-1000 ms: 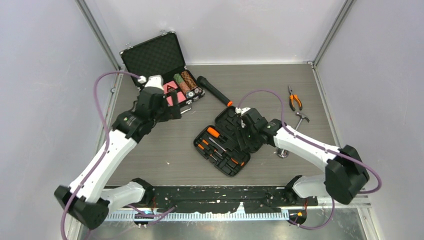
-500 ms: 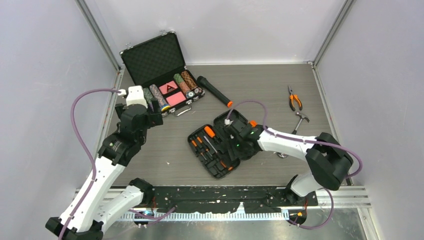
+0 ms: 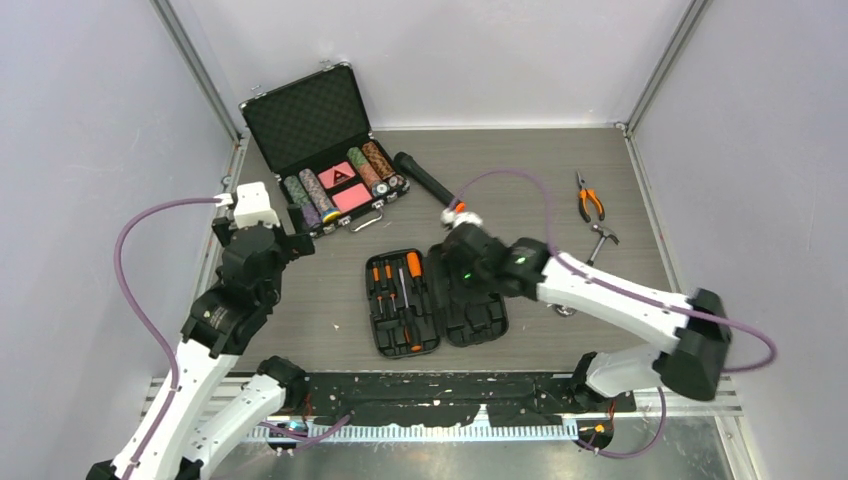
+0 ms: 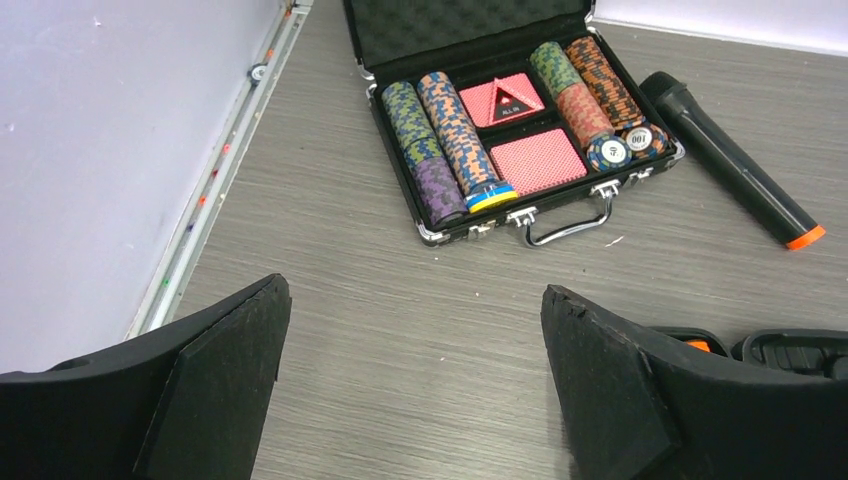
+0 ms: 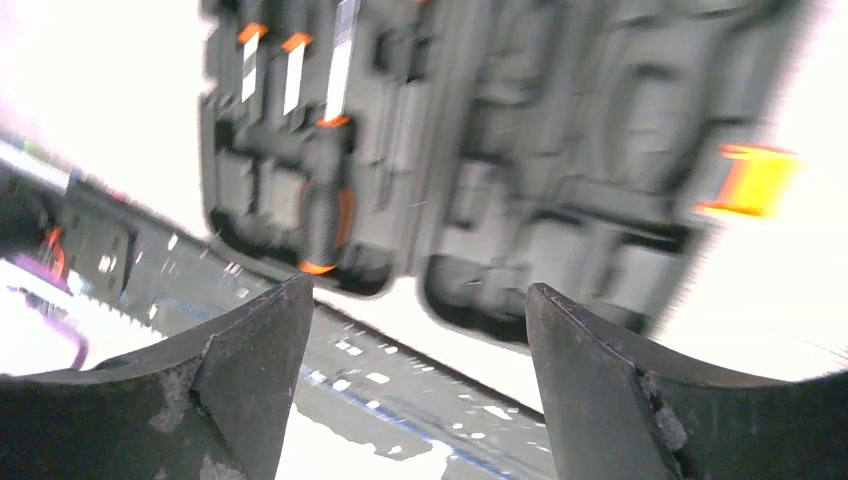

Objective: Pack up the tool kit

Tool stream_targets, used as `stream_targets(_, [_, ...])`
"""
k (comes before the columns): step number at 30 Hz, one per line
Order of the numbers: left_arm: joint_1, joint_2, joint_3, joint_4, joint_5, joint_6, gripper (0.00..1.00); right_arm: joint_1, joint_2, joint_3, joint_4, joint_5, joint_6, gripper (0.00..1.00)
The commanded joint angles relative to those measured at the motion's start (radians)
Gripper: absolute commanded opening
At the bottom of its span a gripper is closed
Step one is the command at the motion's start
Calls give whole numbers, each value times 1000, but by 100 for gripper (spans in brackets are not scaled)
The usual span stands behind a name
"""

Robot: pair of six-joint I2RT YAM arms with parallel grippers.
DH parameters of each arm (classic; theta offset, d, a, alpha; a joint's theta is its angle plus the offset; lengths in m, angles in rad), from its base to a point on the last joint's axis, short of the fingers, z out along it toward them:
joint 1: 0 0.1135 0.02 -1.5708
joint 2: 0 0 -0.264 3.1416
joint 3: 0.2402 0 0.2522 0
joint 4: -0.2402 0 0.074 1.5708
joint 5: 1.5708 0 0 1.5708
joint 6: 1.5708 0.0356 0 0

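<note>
Black ribbed plastic clamshell case [image 3: 437, 312] lies open; right hand [image 5: 420, 375] at its 12 o'clock and left hand [image 4: 415, 385] both spread wide, empty

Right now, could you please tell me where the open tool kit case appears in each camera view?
Top external: the tool kit case lies open near picture centre.
Left wrist: only a black sliver at the bottom right edge.
Right wrist: blurred, filling the upper frame.
Landmark: its orange-handled screwdrivers, seen in top and right wrist views.
</note>
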State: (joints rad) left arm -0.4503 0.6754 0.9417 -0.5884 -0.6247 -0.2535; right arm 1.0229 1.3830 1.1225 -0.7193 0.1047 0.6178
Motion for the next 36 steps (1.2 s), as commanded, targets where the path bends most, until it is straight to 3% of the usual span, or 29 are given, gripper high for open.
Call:
stream_targets(1, [3, -60, -18, 57, -19, 9, 98, -211, -194, -12, -228, 226, -70, 86])
stream_targets(6, [4, -166, -67, 62, -44, 16, 100, -476, -354, -159, -223, 330, -156, 98])
stream_targets(10, [4, -273, -124, 59, -69, 17, 100, -642, -395, -253, -163, 281, -204, 100])
stream_targets(14, [4, -415, -202, 73, 9, 58, 100, -748, -361, -333, -89, 220, -215, 100])
stream_targets(24, [4, -771, -373, 175, -32, 97, 100, -853, -200, -425, 43, 133, -219, 94])
stream_targets(36, [4, -803, -394, 197, -36, 112, 100, -920, -67, -438, 62, 102, -166, 78])
